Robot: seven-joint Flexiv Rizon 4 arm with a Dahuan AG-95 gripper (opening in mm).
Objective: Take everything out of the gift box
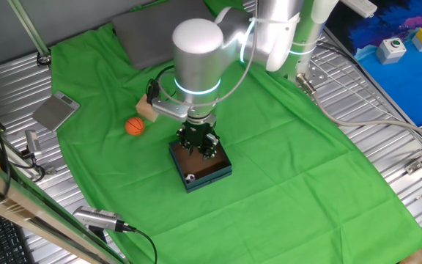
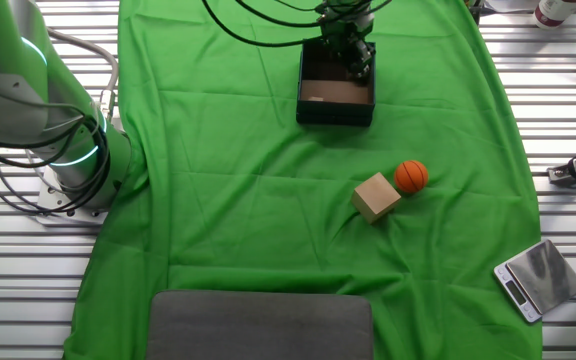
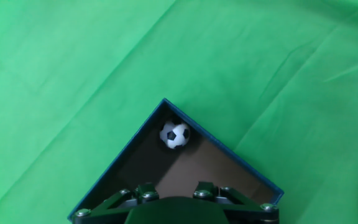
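The gift box (image 1: 201,166), a shallow square with dark teal walls and a smooth brown floor, sits at the centre of the crumpled green cloth (image 1: 284,154) on the ribbed metal table (image 1: 387,117). The jaws (image 1: 199,144) reach inside it; how wide they stand I cannot tell. A glossy soccer ball (image 3: 174,135) rests in its corner. Left of the box lie a pebbled orange ball (image 1: 135,126) and a tan wooden cube (image 1: 147,110), touching each other.

The counter (image 2: 558,120) of ribbed metal is covered by a green cloth (image 2: 268,220). On the cloth are seen the gift box (image 2: 335,105), 1 wooden cube (image 2: 376,196) touching an orange ball (image 2: 411,176), and a grey plate (image 2: 260,325). A small scale (image 2: 538,279) lies at the cloth's edge.
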